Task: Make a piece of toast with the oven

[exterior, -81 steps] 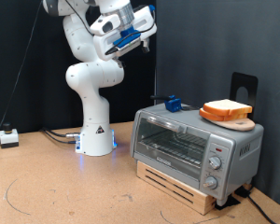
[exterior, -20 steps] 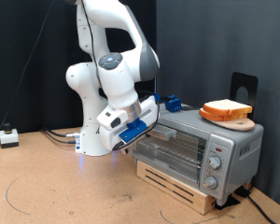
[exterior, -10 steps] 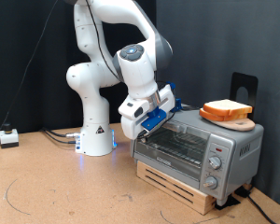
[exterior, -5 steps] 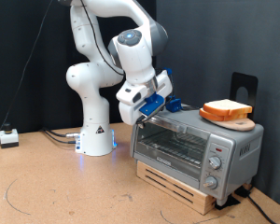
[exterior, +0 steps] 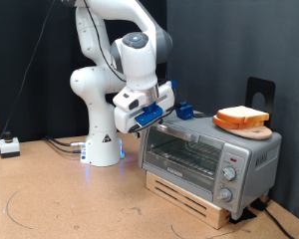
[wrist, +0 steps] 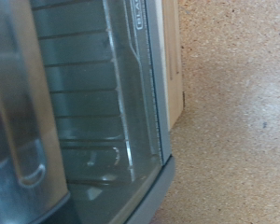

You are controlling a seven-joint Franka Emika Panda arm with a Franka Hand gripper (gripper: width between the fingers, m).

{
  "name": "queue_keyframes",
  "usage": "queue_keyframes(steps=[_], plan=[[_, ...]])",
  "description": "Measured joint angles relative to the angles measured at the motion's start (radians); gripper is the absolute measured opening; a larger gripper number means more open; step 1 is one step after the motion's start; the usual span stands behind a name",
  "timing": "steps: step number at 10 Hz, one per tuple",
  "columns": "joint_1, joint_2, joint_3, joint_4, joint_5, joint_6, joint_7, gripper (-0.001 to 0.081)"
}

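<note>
Exterior view: my end effector (exterior: 159,117) hangs just beside the toaster oven's (exterior: 211,153) upper corner farthest from its knobs; it is released. I judge the door-opening step is in hand, and it calls for an open finger hooked on the handle. The door looks closed. Two slices of toast (exterior: 239,116) lie on one wooden board (exterior: 251,127) on top of the one oven, which sits on the bench (exterior: 60,199).

- Silver oven (exterior: 209,149), glass door showing wire rack lines.
- Two pale pieces of toast (exterior: 240,115), orange-brown crust.
- White arm (exterior: 105,80), blue-trimmed gripper (exterior: 159,118).
</note>
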Motion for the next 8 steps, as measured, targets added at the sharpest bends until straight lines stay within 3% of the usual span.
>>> queue_keyframes(steps=[4, 8], plan=[[-0.062, 0.011, -0.003, 0.000, -0.073, 0.054, 0.042, 0.0810], [-0.151, 0.110, -0.022, 0.010, -0.172, 0.173, 0.091, 0.0810]])
